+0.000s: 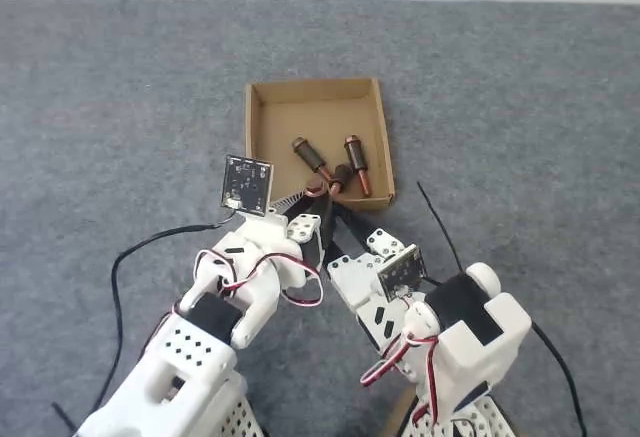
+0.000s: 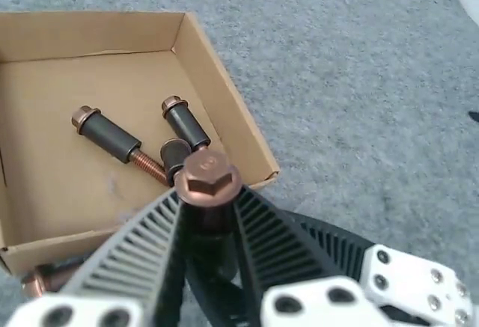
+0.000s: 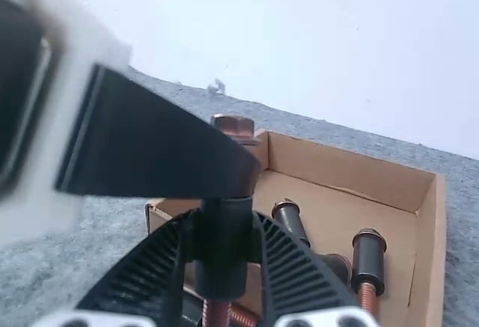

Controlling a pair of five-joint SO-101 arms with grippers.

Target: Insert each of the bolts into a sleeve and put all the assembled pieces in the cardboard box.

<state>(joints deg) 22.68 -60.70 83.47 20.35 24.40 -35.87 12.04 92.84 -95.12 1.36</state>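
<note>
The cardboard box (image 1: 262, 127) holds three assembled pieces (image 1: 312, 159) (image 1: 355, 165) (image 1: 340, 177), which also appear in the left wrist view (image 2: 108, 136) (image 2: 183, 121). Just outside the box's near wall, both grippers grip one upright piece. My left gripper (image 2: 209, 201) is shut just under the copper hex head of the bolt (image 2: 210, 177). My right gripper (image 3: 221, 226) is shut on the black sleeve (image 3: 222, 248) lower down, with the bolt head (image 3: 233, 126) above and copper thread (image 3: 217, 313) below. In the high view the two grippers meet at the box's front edge (image 1: 318, 195).
Grey carpet (image 1: 520, 107) covers the table around the box. A copper bolt end (image 2: 41, 278) lies outside the box's near wall. Loose cables (image 1: 135, 257) (image 1: 440, 227) trail beside both arms. A white wall (image 3: 337, 43) stands behind the box.
</note>
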